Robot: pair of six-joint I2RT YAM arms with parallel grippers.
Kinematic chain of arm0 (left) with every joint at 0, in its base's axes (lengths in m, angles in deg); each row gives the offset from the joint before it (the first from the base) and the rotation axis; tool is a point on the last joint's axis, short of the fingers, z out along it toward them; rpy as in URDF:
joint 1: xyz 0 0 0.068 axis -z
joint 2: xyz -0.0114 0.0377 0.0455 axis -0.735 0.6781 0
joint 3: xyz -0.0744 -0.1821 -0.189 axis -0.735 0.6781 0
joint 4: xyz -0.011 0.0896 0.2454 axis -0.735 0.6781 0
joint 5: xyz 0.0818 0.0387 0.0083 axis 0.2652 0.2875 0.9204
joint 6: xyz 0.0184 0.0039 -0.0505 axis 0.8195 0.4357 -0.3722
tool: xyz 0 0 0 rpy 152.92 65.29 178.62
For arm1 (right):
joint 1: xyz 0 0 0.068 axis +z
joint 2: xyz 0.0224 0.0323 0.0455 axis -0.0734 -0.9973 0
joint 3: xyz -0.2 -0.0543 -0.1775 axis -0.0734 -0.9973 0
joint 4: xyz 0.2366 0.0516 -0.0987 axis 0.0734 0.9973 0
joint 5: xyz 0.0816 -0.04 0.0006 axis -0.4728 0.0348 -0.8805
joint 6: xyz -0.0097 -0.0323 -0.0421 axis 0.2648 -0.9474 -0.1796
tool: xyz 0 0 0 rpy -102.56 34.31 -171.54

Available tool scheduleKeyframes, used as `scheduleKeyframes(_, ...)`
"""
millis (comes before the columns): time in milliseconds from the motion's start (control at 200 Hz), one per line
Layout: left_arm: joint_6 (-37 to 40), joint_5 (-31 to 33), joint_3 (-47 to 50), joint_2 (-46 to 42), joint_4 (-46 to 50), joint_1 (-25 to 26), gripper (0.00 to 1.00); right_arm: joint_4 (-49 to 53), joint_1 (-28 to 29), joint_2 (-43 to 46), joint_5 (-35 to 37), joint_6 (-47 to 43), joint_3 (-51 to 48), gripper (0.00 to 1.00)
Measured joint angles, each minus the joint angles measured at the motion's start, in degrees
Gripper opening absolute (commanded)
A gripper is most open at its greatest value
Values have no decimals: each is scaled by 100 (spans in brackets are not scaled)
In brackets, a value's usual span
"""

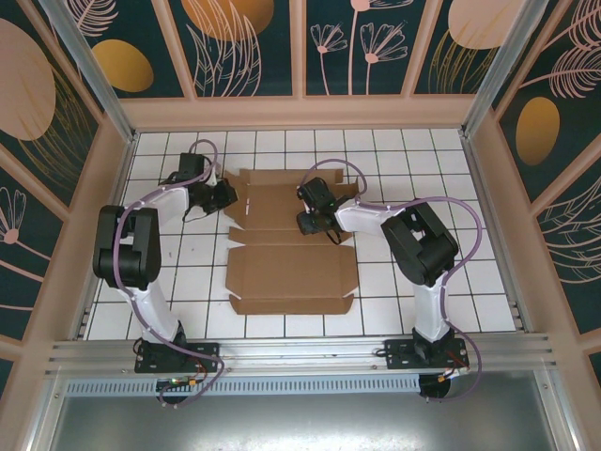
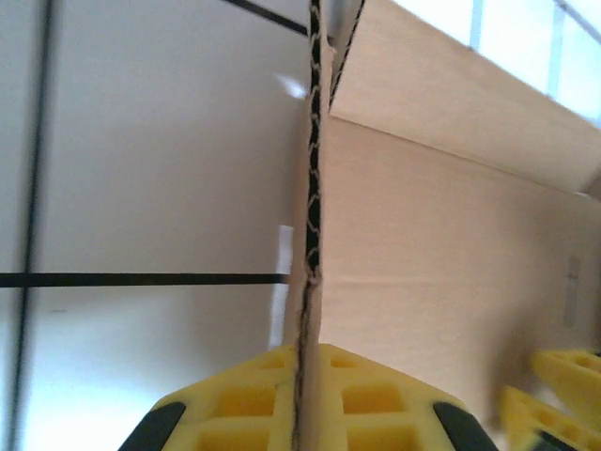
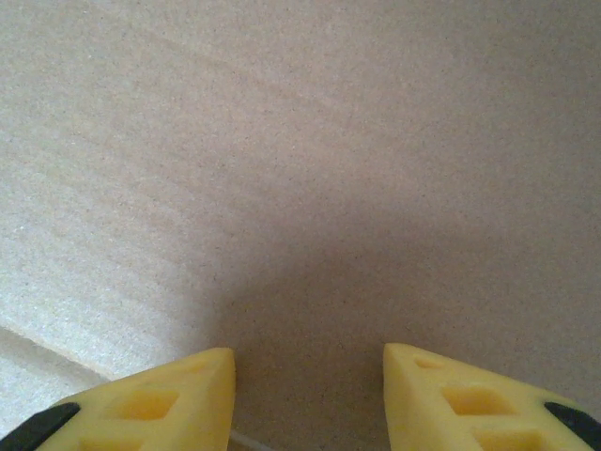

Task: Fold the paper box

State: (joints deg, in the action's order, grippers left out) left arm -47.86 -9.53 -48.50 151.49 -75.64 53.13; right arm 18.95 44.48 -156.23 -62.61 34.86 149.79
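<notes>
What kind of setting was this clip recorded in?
Probably a purpose-built robot recording booth: a white gridded tabletop, leaf-print wall panels closing it in, and an aluminium rail with the left arm and right arm bolted on.

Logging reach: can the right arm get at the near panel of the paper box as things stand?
Probably yes. The right gripper sits over the middle of the paper box, jaws apart, with bare cardboard between it and the near panel. The left gripper is clamped on its left edge, well aside.

A white gridded tabletop (image 1: 488, 301) sits inside dark teal walls (image 1: 150, 38) printed with peach leaves.
</notes>
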Motion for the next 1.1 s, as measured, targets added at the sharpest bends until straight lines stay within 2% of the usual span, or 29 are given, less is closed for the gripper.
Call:
scheduleKeyframes(45,-72,-168,2,0,-68,35,11,-26,-7,0,-20,2,-4,45)
scheduleKeyframes(240,-297,-625,20,0,-232,87,43,-63,-22,0,-68,0,-13,45)
scheduleKeyframes(475,-356,-776,-7,157,-365,367,65,-70,-35,0,-90,0,-17,45)
scheduleKeyframes(706,-315,-614,-378,651,-249,739,72,-94,-44,4,-109,4,-35,46)
scheduleKeyframes(851,-315,-387,-575,920,-201,883,74,-111,-44,7,-107,17,-44,47)
scheduleKeyframes(1101,-223,232,-756,791,157,999,75,-114,-48,7,-105,22,-44,49)
